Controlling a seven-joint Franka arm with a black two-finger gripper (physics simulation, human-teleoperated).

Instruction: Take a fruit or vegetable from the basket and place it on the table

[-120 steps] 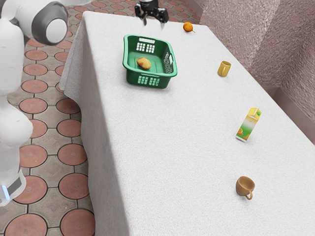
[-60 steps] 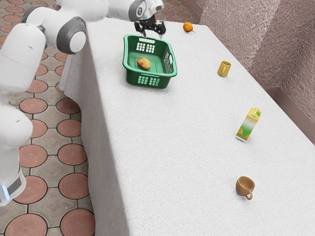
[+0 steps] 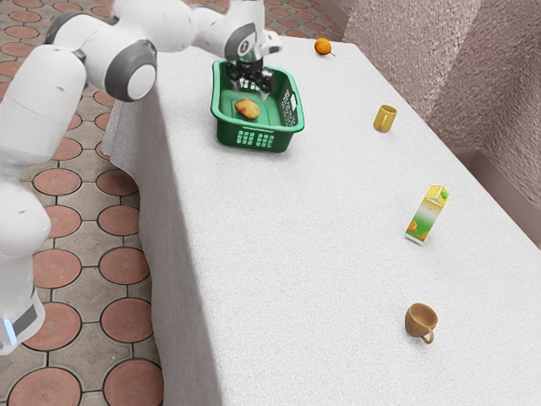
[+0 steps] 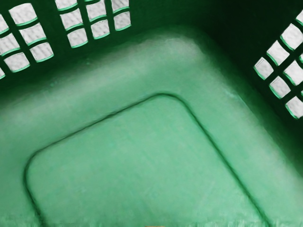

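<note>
The arm (image 3: 38,101) arches in from the exterior view's left, its hand (image 3: 247,44) pointing down; the gripper (image 3: 251,89) is over the basket (image 3: 256,140), its jaws apart. The yellowish-brown fruit or vegetable (image 3: 247,109) lies on the basket's floor.

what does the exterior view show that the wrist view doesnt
Exterior view: the arm with its jaws apart, orange fruit, yellow mug, carton, brown cup and paved floor.

Wrist view: a close look at the dark curved line around the basket's bottom.

Both: the green basket's holed walls and bottom. The yellow-brown item inside is clear in the exterior view; whether the wrist view's brownish lower-edge sliver is it, I can't tell.
</note>
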